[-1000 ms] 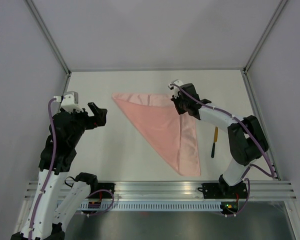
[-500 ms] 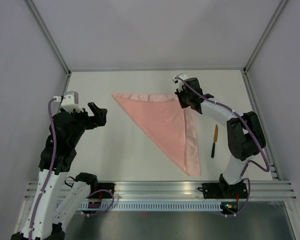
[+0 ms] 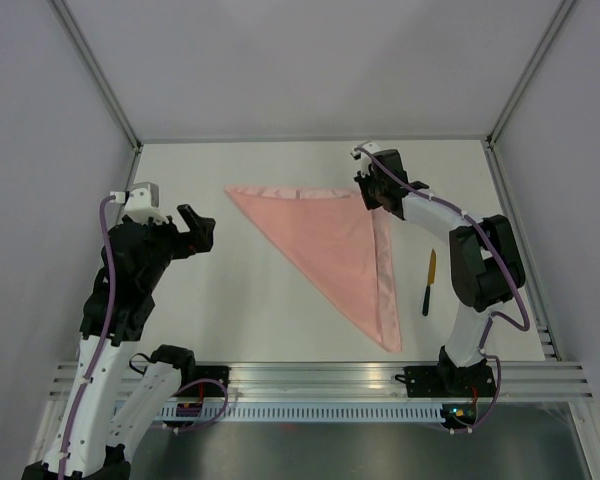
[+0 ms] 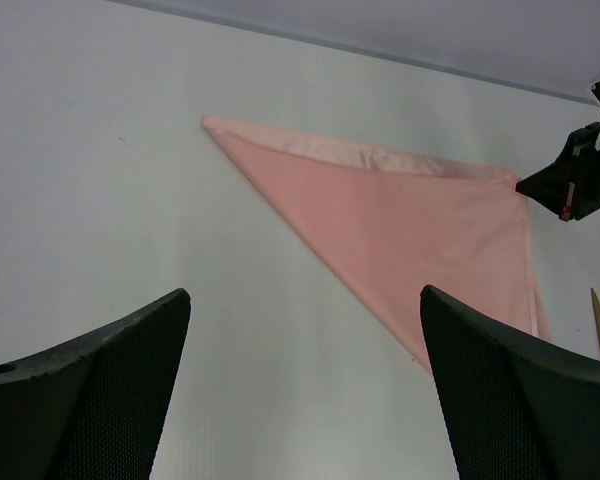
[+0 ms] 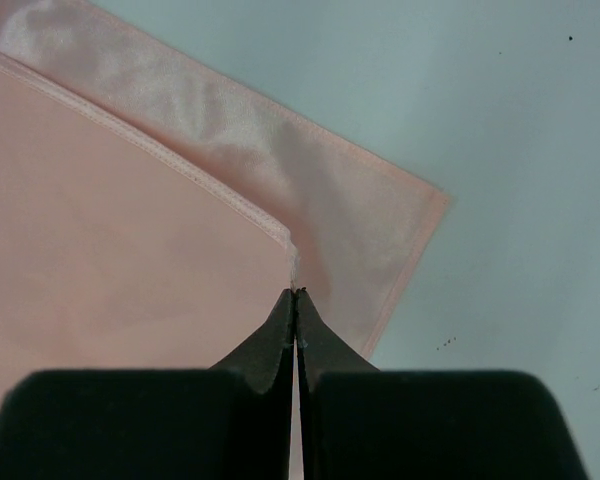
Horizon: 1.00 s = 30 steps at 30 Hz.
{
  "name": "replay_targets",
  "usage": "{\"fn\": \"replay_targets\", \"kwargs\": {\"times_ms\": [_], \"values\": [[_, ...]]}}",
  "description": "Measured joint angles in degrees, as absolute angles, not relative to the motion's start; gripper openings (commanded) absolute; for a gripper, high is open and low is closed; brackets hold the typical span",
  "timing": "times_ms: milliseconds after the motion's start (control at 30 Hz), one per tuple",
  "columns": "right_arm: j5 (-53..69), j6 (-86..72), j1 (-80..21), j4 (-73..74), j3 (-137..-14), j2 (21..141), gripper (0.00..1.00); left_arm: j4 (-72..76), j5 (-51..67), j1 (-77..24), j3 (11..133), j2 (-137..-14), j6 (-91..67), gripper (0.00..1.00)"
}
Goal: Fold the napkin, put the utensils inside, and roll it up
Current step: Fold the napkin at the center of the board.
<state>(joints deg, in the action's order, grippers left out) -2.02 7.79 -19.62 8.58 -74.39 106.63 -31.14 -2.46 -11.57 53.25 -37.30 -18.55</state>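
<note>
Your right tool point(image 5: 296, 292) has its fingers pressed together with no gap, and the corner of the napkin's point(image 5: 130, 280) upper layer runs right into the tips, so I judge it is pinching only that top layer. The bite looks very small. The cloth is shiny, and a quick pull toward 3 o'clock could slip the corner free and let the fold spring back. Around the tips, a strip of the lower layer shows bare at 12 and 3 o'clock, so the two corners are not matched. If you let go here, the fold sets crooked and the later roll will probably come out skewed. If you drag too hard to fix it, the whole napkin point(image 3: 330, 240) may slide across the desk point(image 3: 260, 300) instead of just the top sheet. From above, the napkin lies as a triangle with its long edge slanting along the lower left and its square corner at the upper right. The utensil point(image 3: 430, 282) rests at 3 o'clock of the napkin, apart from it and close under your right arm, where a low elbow swing could knock it away. Your left tool point(image 3: 195, 232) hangs spread wide and empty at 9 o'clock, well clear of the cloth, so nothing pins the far corner down.
</note>
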Motion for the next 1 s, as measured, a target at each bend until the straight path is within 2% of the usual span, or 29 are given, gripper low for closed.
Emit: {"fn": "replay_targets", "kwargs": {"times_ms": [1000], "values": [[-2.00, 7.49, -15.35, 7.70, -76.69, 108.62, 0.00, -31.14, -1.54, -10.66, 53.15, -37.85, -18.55, 1.00]]}}
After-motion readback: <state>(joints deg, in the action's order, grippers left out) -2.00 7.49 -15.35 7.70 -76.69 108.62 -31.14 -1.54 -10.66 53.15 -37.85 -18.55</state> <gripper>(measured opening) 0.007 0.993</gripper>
